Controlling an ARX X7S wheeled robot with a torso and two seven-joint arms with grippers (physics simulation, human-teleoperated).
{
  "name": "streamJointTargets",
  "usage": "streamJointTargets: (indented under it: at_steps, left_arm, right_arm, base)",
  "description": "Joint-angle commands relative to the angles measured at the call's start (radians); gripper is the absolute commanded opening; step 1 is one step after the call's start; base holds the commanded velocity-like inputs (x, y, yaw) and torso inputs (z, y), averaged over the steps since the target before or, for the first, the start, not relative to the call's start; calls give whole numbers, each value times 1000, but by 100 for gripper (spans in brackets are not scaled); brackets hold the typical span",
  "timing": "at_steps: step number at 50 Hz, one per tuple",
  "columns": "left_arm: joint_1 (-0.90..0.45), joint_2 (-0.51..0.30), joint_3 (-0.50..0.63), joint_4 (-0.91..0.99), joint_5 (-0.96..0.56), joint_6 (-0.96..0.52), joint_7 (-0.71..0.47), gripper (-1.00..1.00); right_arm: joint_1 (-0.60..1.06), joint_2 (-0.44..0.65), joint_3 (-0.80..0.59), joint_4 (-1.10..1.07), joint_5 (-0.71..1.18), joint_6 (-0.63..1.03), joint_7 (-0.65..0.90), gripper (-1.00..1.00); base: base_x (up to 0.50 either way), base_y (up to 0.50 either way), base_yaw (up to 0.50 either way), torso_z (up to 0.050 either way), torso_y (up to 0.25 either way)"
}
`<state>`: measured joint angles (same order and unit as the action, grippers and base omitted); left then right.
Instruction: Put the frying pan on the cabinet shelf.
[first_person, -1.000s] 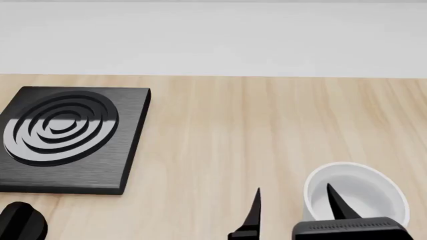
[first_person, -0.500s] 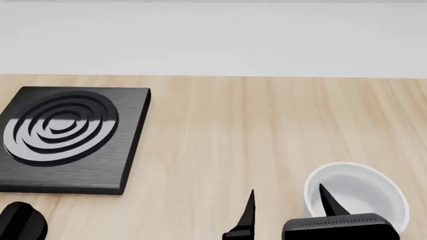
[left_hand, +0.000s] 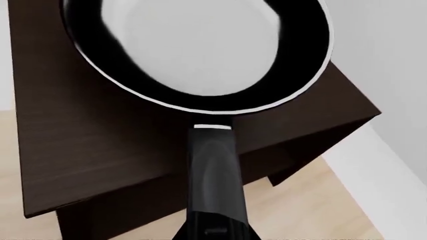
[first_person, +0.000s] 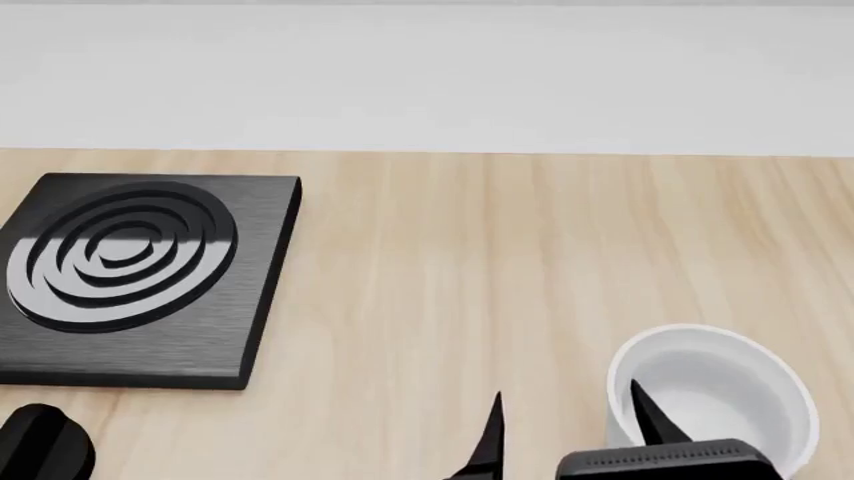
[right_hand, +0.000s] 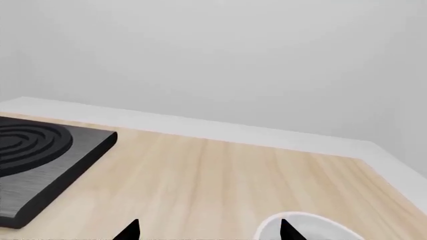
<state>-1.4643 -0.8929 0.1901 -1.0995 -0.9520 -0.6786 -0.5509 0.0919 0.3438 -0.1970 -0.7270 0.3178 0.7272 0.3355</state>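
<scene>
The frying pan is carried by its handle in the left gripper, whose jaw tips are just seen. The handle's long axis runs toward twelve o'clock, the bowl lying over the dark cabinet top beyond. The right gripper is spread wide, empty, straddling the white pot's rim.

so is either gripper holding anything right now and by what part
The left gripper holds the frying pan by its handle, over the dark cabinet. The right gripper is open, holding nothing, one finger over the white pot.
</scene>
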Motion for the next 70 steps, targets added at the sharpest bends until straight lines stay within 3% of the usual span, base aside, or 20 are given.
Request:
streamJointTargets:
  at_steps: [1,6,7,30,70]
  left_arm:
    - [115,-4,-97,75,-63,-15,-42,-100]
    - [132,-9,-103,108,-75,-34,-57,-100]
    - [134,-9,-105,113,-77,-36,-60,100]
    - [-26,38,-11,18,18,-26,26,100]
    - [-137,-6,52,231,53,-146,-10,100]
  right_arm:
    - [-19,-14,15,-16,-15,-3,-15,100]
    - [-20,-13,11,-13,-15,-6,-14,100]
    - [-22,-12,9,-13,-16,-7,-14,100]
    - [-33,-6,-2,-13,-14,-20,-6,100]
    - [-37,-4,-28,15,-12,-48,3,100]
  base:
    - [0,0,0,0,0]
    - [0,0,0,0,0]
    - [0,0,0,0,0]
    - [0,0,0,0,0]
    - [0,0,0,0,0]
